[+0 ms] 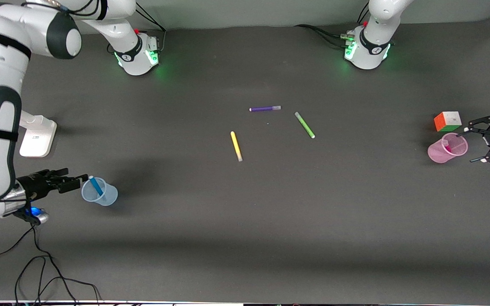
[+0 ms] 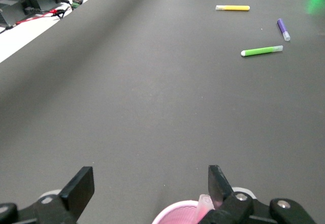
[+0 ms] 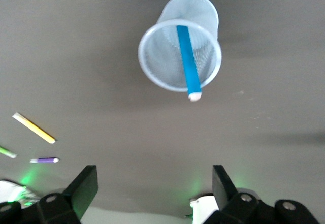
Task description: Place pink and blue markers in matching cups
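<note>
We see the blue marker [image 1: 96, 186] standing in the pale blue cup [image 1: 99, 192], leaning on the rim with its pale end sticking out the top. The cup sits toward the right arm's end of the table. The right gripper [image 1: 75, 180] is just beside this cup, with its fingers spread wide and nothing in them. At the left arm's end, the pink marker [image 1: 448, 147] is inside the pale pink cup [image 1: 447, 148] (we can see it in the cup's open mouth, its pale end sticking out at the rim). The left gripper [image 1: 485, 142] is right next to that cup, wide open too and holding nothing. A colorful puzzle cube [image 1: 447, 121] sits just beside the pink cup, farther from the front camera. The yellow marker [image 1: 236, 145], the green marker [image 1: 304, 124] and the purple marker [image 1: 265, 109] lie in the middle of the table, and they are not part of the job. We think both markers are now in the right cups, so the job looks done. Next, we think both arms only need to lift away gently, without bumping the cups
</note>
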You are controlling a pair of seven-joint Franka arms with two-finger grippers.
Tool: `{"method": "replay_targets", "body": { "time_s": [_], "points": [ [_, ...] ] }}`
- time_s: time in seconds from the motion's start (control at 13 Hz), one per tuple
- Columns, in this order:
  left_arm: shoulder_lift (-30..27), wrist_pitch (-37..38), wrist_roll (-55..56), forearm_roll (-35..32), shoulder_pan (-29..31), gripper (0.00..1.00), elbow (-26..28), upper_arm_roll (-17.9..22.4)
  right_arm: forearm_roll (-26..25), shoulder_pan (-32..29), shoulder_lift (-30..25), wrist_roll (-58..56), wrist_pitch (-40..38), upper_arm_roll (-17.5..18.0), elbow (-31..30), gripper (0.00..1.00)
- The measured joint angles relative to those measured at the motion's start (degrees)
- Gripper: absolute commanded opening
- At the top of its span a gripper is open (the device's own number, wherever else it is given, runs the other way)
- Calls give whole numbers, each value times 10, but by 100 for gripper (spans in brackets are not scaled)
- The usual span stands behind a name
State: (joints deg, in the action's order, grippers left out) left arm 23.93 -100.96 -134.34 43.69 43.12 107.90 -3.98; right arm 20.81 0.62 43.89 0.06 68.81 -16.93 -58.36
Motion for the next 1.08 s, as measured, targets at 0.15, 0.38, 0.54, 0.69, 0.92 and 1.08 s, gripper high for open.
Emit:
{"method": "replay_targets", "body": {
  "time_s": [0.15, 0.38, 0.54, 0.69, 0.92, 1.08],
  "points": [
    [0, 1, 10, 0, -1, 100, -2, -2, -49, 31, -55, 6, 28, -1, -3, 100],
    [-33, 1, 131, -28, -29, 100, -19, -7, -100, 73, -142, 28, 73, -1, -61, 100],
    [-102, 1, 284, -84, -76, 100, -31, -9, -125, 91, -203, 30, 130, -1, -135, 100],
    [-180, 2, 452, -156, -132, 100, -36, -10, -146, 108, -265, 30, 185, -1, -212, 100],
    [-263, 29, 713, -248, -220, 100, -35, -13, -155, 120, -331, 30, 217, -1, -281, 100],
    [-285, 60, 889, -307, -270, 100, -44, -26, -158, 118, -349, 30, 225, -1, -292, 100]
  ]
}}
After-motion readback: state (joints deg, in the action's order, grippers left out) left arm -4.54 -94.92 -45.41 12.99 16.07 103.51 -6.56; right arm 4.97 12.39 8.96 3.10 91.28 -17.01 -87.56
